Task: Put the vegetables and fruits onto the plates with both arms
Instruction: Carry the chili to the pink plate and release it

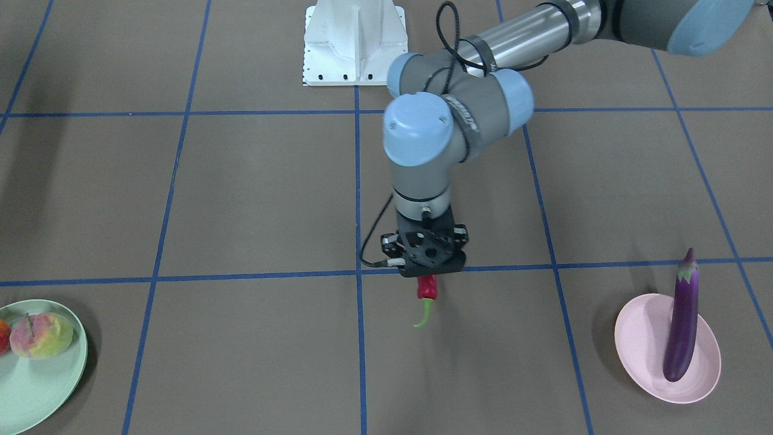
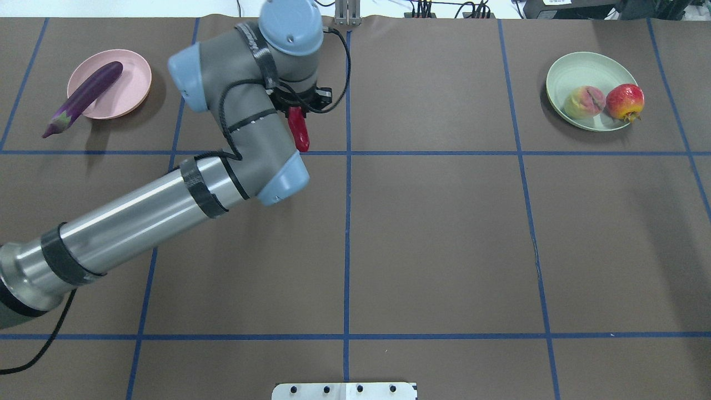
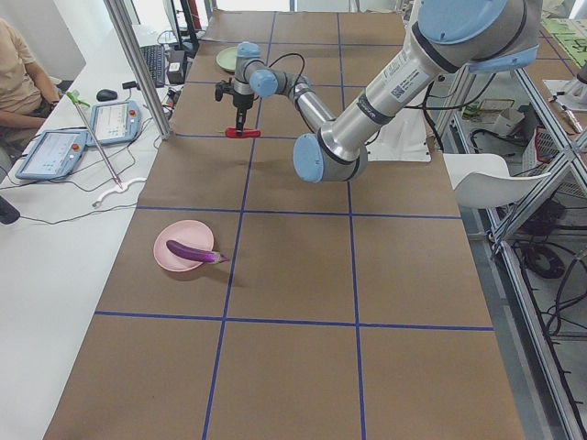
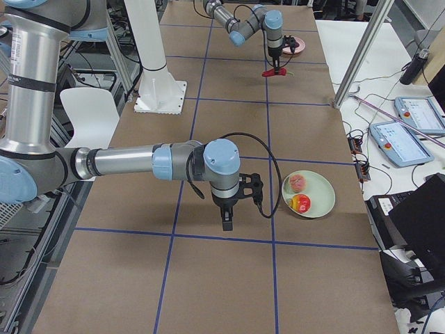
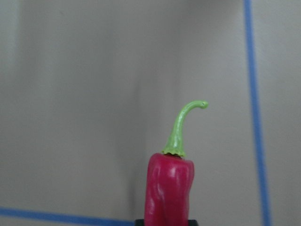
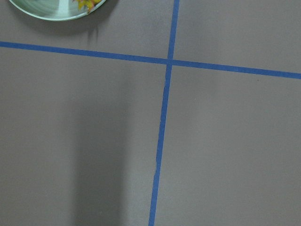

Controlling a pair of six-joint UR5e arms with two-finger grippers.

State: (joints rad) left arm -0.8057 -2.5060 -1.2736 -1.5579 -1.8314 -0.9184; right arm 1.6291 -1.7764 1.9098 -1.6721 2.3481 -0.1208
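Note:
My left gripper [image 1: 427, 277] is shut on the red chili pepper [image 1: 427, 289] and holds it above the table's middle, green stem pointing away from the robot; the pepper also shows in the overhead view [image 2: 300, 132] and the left wrist view [image 5: 169, 188]. The purple eggplant [image 1: 682, 320] lies across the pink plate [image 1: 640, 329], its cap end over the rim. The peach [image 2: 583, 101] and the round red fruit [image 2: 625, 101] sit on the mint green plate [image 2: 577, 69]. My right gripper [image 4: 227, 224] hangs over bare table beside the green plate; I cannot tell whether it is open or shut.
The white pedestal base [image 1: 353, 42] stands at the robot's edge of the table. Blue tape lines [image 2: 347, 222] divide the brown tabletop. Tablets [image 3: 50, 151] and a seated person [image 3: 18, 73] are beyond the far side of the table.

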